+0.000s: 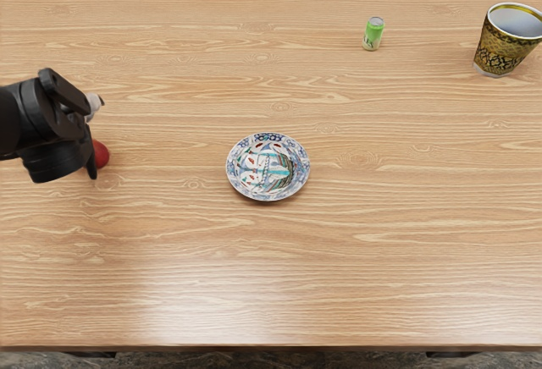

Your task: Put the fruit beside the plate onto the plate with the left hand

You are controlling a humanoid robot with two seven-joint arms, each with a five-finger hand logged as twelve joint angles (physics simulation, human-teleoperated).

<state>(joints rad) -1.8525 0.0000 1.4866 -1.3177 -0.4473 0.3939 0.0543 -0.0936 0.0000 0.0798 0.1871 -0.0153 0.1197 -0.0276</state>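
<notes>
**Mia:** Where is the robot's hand?

**Tom:** The black left hand (pixel 55 128) is at the left side of the picture. Its arm comes in from the left edge. It is over the light brown wooden table (pixel 339 259).

**Mia:** Is it open or closed?

**Tom:** I cannot tell. From up here it looks like one dark lump, with a small pale grey bit sticking out at its top right. I cannot see if it has hold of anything.

**Mia:** What is right by it?

**Tom:** A small round red fruit (pixel 102 155). It peeks out at the lower right of the hand. The hand hides its left part, so I only see a bit of it. I cannot tell if the hand is touching it.

**Mia:** Is the fruit on the plate?

**Tom:** No. It is over at the left of the table, well apart from the plate.

**Mia:** What does the plate look like?

**Tom:** The round white plate with blue, red and green painted patterns (pixel 268 166) lies flat near the middle of the table.

**Mia:** What else is there?

**Tom:** A small green can (pixel 373 33) stands far back, to the right of the plate. A gold and black patterned cup (pixel 506 41) stands at the far right corner, by the picture's right edge. The can and the cup are well apart from each other and from the plate.
</notes>
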